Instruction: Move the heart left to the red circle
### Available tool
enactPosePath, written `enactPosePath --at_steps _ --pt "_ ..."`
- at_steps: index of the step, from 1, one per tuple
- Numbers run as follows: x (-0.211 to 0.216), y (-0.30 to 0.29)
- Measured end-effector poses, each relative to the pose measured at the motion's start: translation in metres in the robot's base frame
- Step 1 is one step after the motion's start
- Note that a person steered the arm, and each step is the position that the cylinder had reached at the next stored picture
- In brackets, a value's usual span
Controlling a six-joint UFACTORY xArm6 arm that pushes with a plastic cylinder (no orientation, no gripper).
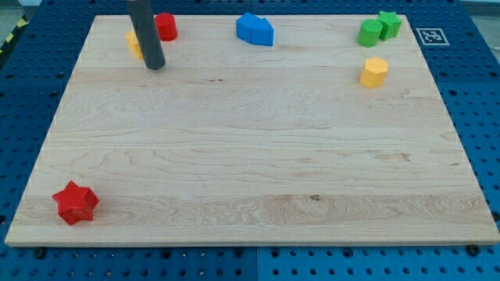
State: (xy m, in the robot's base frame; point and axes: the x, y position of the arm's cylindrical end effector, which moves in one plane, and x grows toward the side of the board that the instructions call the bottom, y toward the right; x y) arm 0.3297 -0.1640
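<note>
Our tip: the lower end of our dark rod rests on the table near the view's top left corner, just below and between two blocks there.
Our hand: we carry none; our arm ends in the plain rod, so there is nothing to be wide, narrow or holding.
Yellow block: the task's heart as far as we can judge; it sits just to the view's left of the rod, which hides part of it, so we cannot make its shape out for certain. Whether the rod touches it we cannot tell.
Red circle: a round red block just to the view's right of the rod, near the table's top edge, slightly higher in the view than the yellow block.
Heart and circle: close to each other, with our rod crossing the view between them.
Blue blocks: two blue pieces pressed together near the top edge, around the middle; their shapes are hard to tell.
Green blocks: two green pieces touching each other near the view's top right corner.
Yellow hexagon: alone, just below the green pair toward the view's right.
Red star: alone near the view's bottom left corner, well apart from everything else.
Table: a pale wooden board lying on a blue perforated surface.
</note>
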Motion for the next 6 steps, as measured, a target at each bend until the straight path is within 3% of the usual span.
enactPosePath --at_steps 2,6 --pt "0.0 -0.035" --pt "-0.055 -0.036"
